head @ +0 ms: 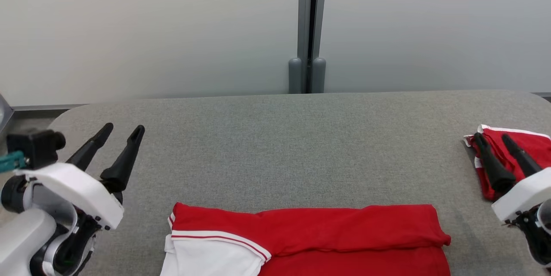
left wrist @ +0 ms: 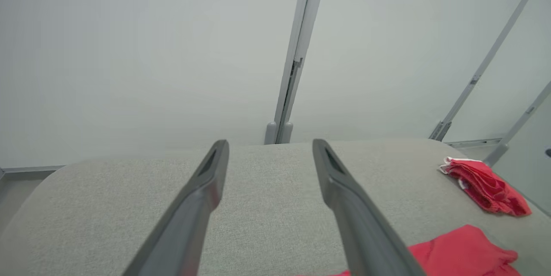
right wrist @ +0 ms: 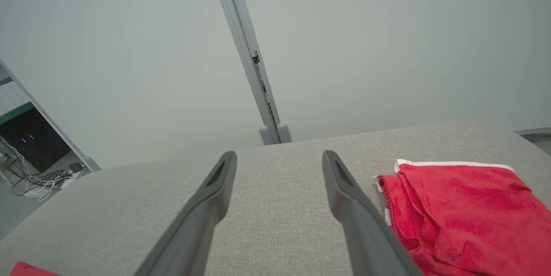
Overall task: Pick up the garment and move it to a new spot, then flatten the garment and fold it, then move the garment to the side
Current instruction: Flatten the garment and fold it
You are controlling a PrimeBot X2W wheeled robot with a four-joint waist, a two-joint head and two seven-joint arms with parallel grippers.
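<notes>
A red garment (head: 344, 237) with a white, red-striped sleeve lies spread at the near middle of the grey table (head: 275, 138); its red edge also shows as the garment (left wrist: 465, 250) and a corner of the garment (right wrist: 30, 270). My left gripper (head: 125, 131) hovers open at the table's left, apart from the cloth, with nothing between its fingers (left wrist: 202, 198). My right gripper (head: 493, 137) stands open at the right, above a second folded red piece, empty between its fingers (right wrist: 348, 198).
A folded red piece with white trim (head: 516, 151) sits at the table's right edge, also seen as the folded piece (left wrist: 482, 185) and the folded piece (right wrist: 465, 211). A pale wall with a grey vertical post (head: 308, 30) stands behind the table. Cables (right wrist: 30, 179) lie on the floor at left.
</notes>
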